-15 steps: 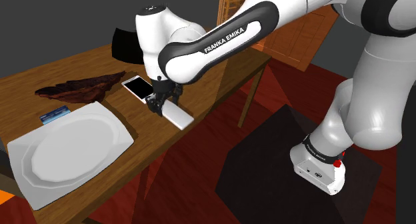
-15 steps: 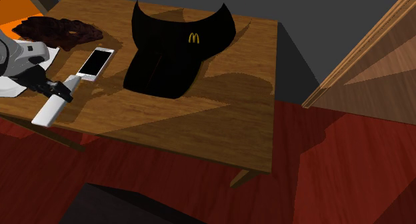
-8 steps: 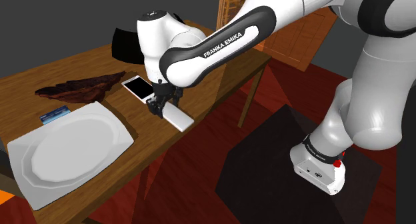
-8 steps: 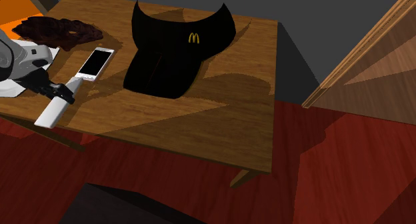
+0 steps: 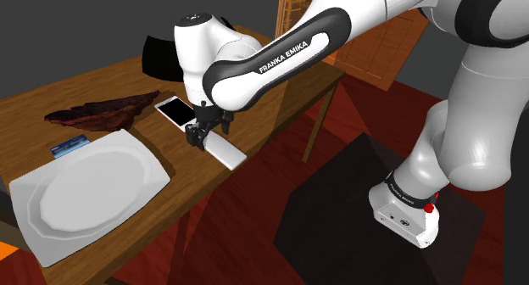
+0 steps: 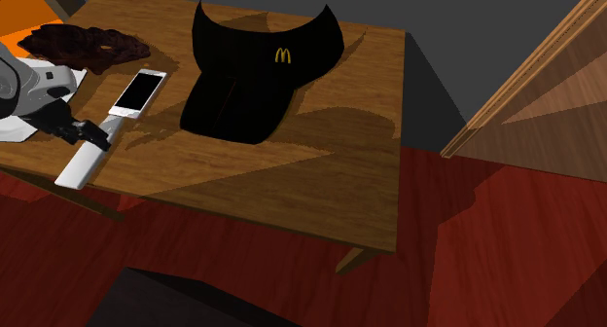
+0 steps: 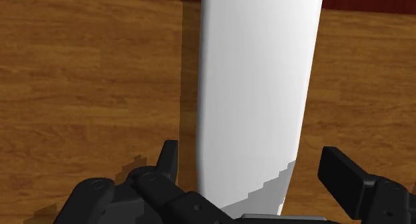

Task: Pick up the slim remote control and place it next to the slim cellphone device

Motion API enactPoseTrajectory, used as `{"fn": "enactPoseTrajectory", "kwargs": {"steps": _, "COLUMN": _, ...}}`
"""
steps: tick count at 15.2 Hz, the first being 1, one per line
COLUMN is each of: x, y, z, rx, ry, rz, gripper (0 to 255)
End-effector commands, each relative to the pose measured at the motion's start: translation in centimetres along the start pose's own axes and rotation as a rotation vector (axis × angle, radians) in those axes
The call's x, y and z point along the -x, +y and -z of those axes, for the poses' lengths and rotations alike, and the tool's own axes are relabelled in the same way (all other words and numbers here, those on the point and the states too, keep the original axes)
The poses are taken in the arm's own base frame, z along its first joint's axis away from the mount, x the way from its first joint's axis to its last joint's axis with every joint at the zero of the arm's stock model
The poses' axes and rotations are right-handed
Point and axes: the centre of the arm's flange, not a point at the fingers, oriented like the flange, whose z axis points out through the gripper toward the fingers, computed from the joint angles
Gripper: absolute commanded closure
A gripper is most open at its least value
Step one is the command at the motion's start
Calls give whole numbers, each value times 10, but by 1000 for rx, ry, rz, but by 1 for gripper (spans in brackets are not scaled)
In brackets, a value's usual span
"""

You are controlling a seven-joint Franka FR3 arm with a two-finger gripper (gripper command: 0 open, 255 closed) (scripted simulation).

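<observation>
While the white arm reaches from its dark box stand (image 5: 339,203) toward the wooden table (image 5: 93,84), the black gripper (image 5: 202,132) hangs low over the table's long edge on the stand side. The jaws stand apart and clasp nothing. In the wrist view the fingers (image 7: 170,164) flank the remote control (image 7: 257,76) with wood showing in the gap on each side, so neither finger touches it.

Findings, nearest first:

- A white rectangular plate (image 5: 85,190) occupies the table corner closest to the shoulder camera, with a small blue card (image 5: 69,145) just beside it.
- The white, slim remote control (image 5: 225,148) lies flat on the tabletop under the gripper. Its outer end reaches the stand-side edge, and whether it overhangs that edge cannot be told.
- The cellphone (image 5: 176,111) has a white body and a dark screen. It lies further in from that edge, just beside the remote's inner end and roughly in line with it; no gap shows between the two.
- A dark brown lumpy strip (image 5: 97,115) lies beyond the phone, toward the opposite long edge.
- A black cap (image 6: 258,67) with a yellow arches logo sits mid-table on the phone's other side.

The second exterior view agrees: gripper (image 6: 89,133) above the remote (image 6: 83,162), phone (image 6: 137,90) close by.
</observation>
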Motion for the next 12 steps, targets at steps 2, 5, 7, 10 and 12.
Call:
{"fn": "enactPoseTrajectory", "kwargs": {"steps": 2, "x": 0, "y": 0, "z": 26, "rx": 0, "ry": 0, "rz": 0, "gripper": 0}}
{"fn": "enactPoseTrajectory", "kwargs": {"steps": 5, "x": 0, "y": 0, "z": 50, "rx": 0, "ry": 0, "rz": 0, "gripper": 0}}
{"fn": "enactPoseTrajectory", "kwargs": {"steps": 7, "x": 0, "y": 0, "z": 50, "rx": 0, "ry": 0, "rz": 0, "gripper": 0}}
{"fn": "enactPoseTrajectory", "kwargs": {"steps": 10, "x": 0, "y": 0, "z": 50, "rx": 0, "ry": 0, "rz": 0, "gripper": 0}}
{"fn": "enactPoseTrajectory", "kwargs": {"steps": 12, "x": 0, "y": 0, "z": 50, "rx": 0, "ry": 0, "rz": 0, "gripper": 0}}
